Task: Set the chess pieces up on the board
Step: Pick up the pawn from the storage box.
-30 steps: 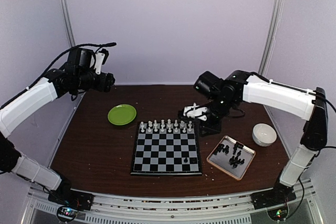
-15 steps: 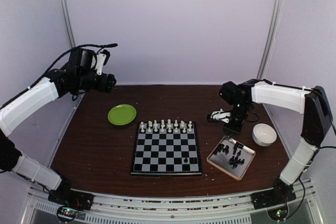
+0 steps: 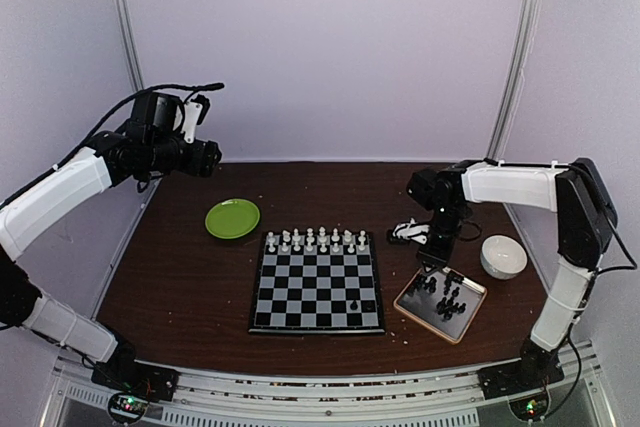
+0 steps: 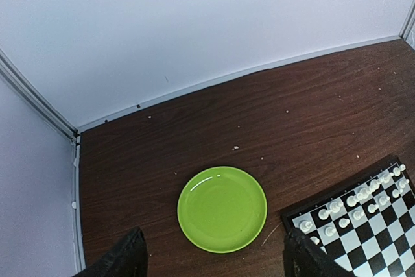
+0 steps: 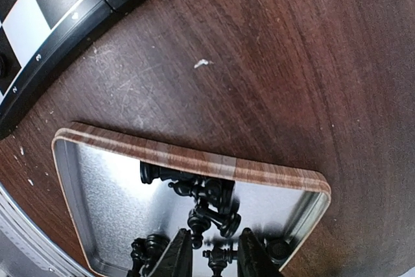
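Note:
The board (image 3: 316, 287) lies mid-table with white chess pieces (image 3: 315, 240) lined up along its far rows and one black piece (image 3: 352, 304) near its front right. More black pieces (image 3: 443, 297) lie heaped in a tan-rimmed metal tray (image 3: 470, 322) to its right. My right gripper (image 3: 437, 259) hangs over the tray's far edge. In the right wrist view its jaws (image 5: 215, 231) stand narrowly open above the black pieces (image 5: 211, 199), gripping none. My left gripper (image 3: 208, 159) is raised at the far left, open and empty (image 4: 214, 235).
A green plate (image 3: 232, 218) sits left of the board's far corner, below the left gripper (image 4: 222, 209). A white bowl (image 3: 503, 256) stands right of the tray. The board's corner (image 5: 52, 11) lies close to the tray rim (image 5: 194, 160). White walls enclose the table.
My right arm has swung from the board's far right corner rightwards and down to the tray, its jaws narrowing slightly. The left arm has not moved.

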You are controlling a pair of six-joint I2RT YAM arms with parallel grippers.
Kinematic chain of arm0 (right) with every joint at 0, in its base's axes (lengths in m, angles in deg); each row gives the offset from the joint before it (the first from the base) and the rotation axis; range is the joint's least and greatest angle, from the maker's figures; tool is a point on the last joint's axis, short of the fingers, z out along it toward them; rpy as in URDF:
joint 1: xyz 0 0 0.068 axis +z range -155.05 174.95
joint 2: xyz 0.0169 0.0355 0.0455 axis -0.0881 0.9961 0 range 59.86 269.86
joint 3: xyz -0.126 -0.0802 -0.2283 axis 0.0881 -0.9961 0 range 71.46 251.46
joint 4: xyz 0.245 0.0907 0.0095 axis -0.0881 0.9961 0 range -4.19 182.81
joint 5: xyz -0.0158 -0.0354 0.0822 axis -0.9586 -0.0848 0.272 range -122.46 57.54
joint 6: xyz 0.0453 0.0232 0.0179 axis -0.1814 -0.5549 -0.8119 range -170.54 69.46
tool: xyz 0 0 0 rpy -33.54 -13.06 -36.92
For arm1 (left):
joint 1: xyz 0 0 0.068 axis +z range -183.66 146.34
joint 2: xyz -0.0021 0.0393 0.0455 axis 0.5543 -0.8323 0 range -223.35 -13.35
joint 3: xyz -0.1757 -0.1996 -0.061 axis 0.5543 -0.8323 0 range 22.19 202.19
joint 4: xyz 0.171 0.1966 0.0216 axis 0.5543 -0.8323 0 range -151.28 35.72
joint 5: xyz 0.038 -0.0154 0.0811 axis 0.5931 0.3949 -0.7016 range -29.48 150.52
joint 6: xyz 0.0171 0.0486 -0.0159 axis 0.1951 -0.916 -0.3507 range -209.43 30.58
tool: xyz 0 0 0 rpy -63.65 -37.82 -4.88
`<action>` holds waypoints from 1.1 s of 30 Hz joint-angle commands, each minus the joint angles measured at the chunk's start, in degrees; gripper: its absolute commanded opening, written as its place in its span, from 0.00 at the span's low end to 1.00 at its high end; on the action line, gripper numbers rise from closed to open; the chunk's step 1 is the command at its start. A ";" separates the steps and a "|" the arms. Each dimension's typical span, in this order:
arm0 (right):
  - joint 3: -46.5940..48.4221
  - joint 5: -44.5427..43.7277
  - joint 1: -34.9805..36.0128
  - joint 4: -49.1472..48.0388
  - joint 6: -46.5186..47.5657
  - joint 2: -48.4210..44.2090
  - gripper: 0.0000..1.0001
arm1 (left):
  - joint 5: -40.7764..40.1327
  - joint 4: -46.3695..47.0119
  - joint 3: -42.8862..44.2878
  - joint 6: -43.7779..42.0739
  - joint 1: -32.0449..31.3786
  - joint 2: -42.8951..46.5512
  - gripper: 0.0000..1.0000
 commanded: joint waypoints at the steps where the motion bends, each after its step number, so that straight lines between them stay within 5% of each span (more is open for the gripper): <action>1: 1.03 1.64 1.08 -1.35 -1.11 2.17 0.25 | 0.63 2.20 0.15 0.45 -0.16 -0.60 0.73; 23: 2.03 2.05 2.85 -2.93 -1.99 5.36 0.17 | 0.55 2.17 0.16 0.19 -0.14 -0.98 0.73; 33: 2.08 1.41 3.30 -2.82 -2.34 4.52 0.06 | 0.65 2.17 0.16 0.20 -0.21 -1.08 0.73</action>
